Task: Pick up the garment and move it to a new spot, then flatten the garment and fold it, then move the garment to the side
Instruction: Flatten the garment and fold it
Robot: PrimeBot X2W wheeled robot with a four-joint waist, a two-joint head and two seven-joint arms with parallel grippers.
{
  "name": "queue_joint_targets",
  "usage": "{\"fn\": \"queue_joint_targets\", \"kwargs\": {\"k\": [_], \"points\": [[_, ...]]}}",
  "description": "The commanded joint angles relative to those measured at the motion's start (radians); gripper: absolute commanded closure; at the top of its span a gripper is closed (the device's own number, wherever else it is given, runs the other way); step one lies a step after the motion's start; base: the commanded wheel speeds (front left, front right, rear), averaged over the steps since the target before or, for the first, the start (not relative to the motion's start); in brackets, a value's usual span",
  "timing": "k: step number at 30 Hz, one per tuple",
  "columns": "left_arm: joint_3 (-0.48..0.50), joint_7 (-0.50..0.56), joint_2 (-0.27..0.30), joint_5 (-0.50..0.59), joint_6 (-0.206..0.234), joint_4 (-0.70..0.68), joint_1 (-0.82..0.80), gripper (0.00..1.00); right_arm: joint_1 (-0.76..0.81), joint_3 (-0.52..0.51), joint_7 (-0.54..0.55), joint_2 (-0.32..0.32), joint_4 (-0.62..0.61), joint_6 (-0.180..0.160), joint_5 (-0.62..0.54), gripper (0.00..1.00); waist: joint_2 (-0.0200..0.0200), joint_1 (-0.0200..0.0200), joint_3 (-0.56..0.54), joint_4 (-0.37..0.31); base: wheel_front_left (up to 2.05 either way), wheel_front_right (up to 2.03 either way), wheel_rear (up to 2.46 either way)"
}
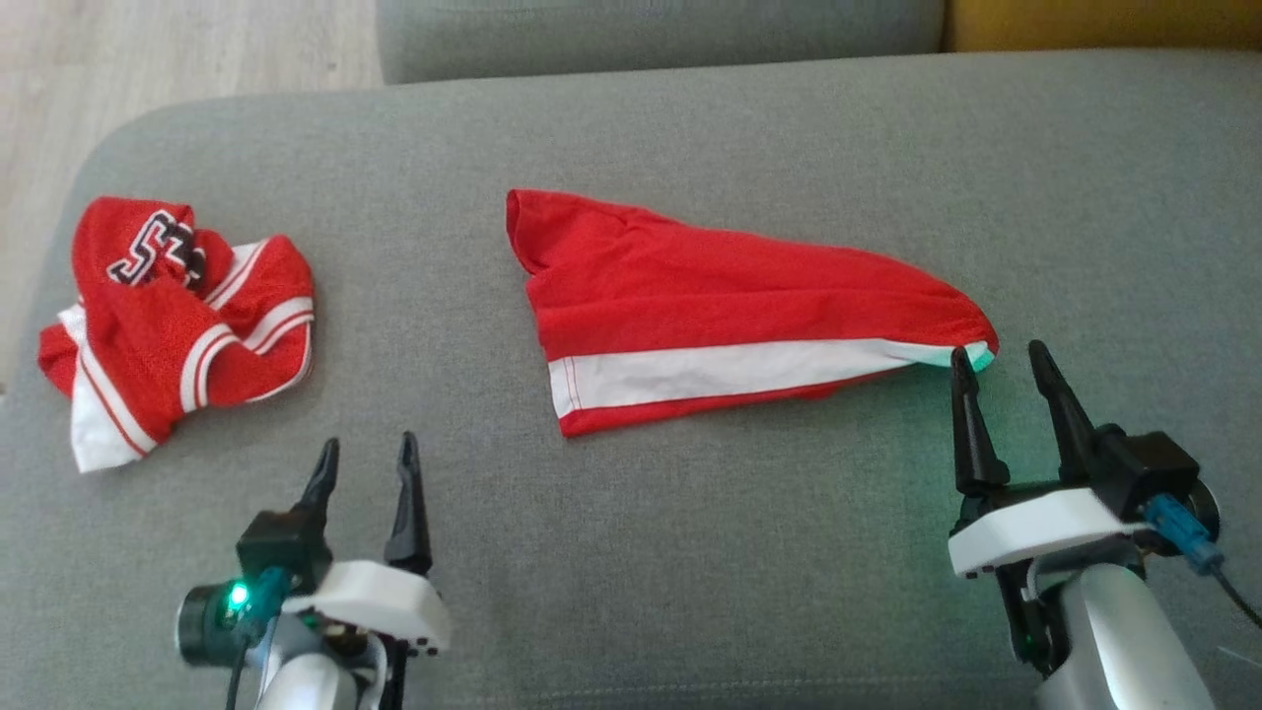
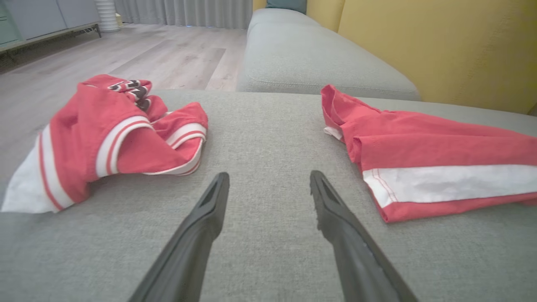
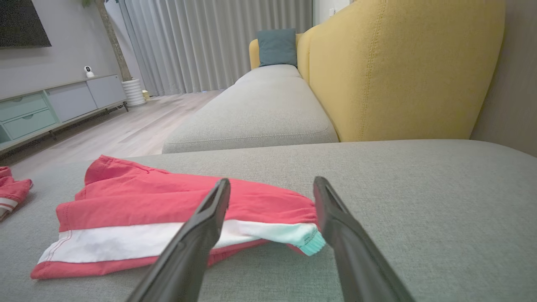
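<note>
Seeing the garment (image 1: pixel 730 296) lying at the middle of the cushion (image 1: pixel 690 552), not yet flattened or folded; left to do: flattening it, folding it, then moving it aside. Holding nothing with the right gripper (image 1: pixel 999 351), spread wide beside its right tip, nor with the left gripper (image 1: pixel 369 441), spread wide too.

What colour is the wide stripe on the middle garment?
The stripe is white; the head view shows it best.

Left hand (image 1: pixel 367 457) low, fingers spread; right hand (image 1: pixel 1004 367) likewise, empty.
</note>
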Motion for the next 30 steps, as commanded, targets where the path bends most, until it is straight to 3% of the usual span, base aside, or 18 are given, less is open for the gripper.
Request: {"fn": "queue_joint_targets", "kwargs": {"k": [1,17,30], "points": [[0.038,-0.005,0.005,0.013,0.009,-0.035,-0.020,0.00,0.001,0.018,-0.006,-0.002,-0.024,-0.001,0.009,0.00,0.0000,0.0000,-0.011,0.005,0.00,0.00,0.00],[0.055,-0.005,0.005,0.017,0.000,-0.037,0.025,0.00,0.026,0.006,-0.006,-0.002,-0.020,-0.001,0.020,0.00,0.0000,0.0000,-0.041,0.023,0.00,0.00,0.00],[-0.061,-0.005,0.005,-0.050,-0.096,0.001,-0.150,0.00,-0.066,0.042,-0.006,-0.002,-0.073,-0.001,0.047,0.00,0.0000,0.0000,0.129,-0.057,0.00,0.00,0.00]]}}
